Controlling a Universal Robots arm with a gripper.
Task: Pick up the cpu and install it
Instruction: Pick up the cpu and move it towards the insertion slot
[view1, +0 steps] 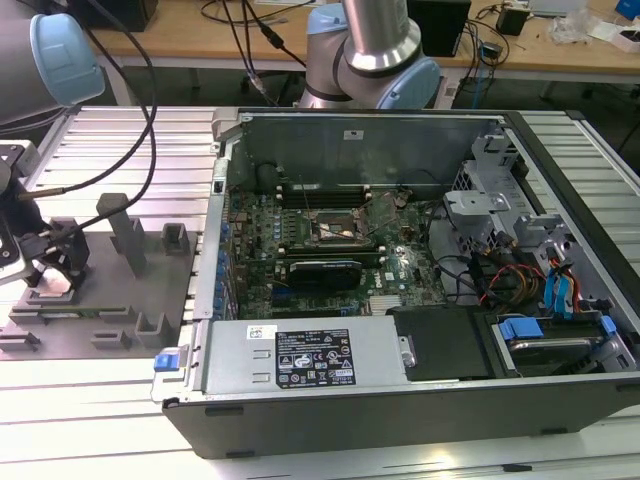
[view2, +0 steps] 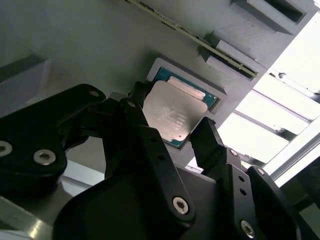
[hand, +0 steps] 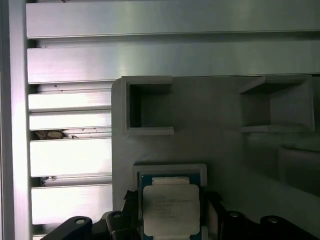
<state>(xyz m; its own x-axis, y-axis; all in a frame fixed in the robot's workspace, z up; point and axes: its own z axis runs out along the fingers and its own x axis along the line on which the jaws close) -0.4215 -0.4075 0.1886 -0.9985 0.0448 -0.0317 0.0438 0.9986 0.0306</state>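
Note:
The cpu (hand: 171, 209), a flat silver-topped square on a green board, lies in a shallow square recess of the grey fixture (hand: 210, 120). In the second wrist view the cpu (view2: 172, 114) sits between two black fingers (view2: 205, 137), which are not yet gripping it. My gripper (view2: 172, 120) is part open around the cpu, which is still seated in the recess. In the exterior view my gripper (view1: 50, 268) hangs low over the grey fixture (view1: 110, 300) at the exterior view's left. The open socket (view1: 335, 225) is on the motherboard inside the computer case.
The open computer case (view1: 400, 400) takes up the middle and right, with a power supply (view1: 310, 355) along its front wall and drive cages (view1: 500, 210) at the right. Upright posts (view1: 128, 240) stand on the fixture. The table is ribbed aluminium (hand: 70, 155).

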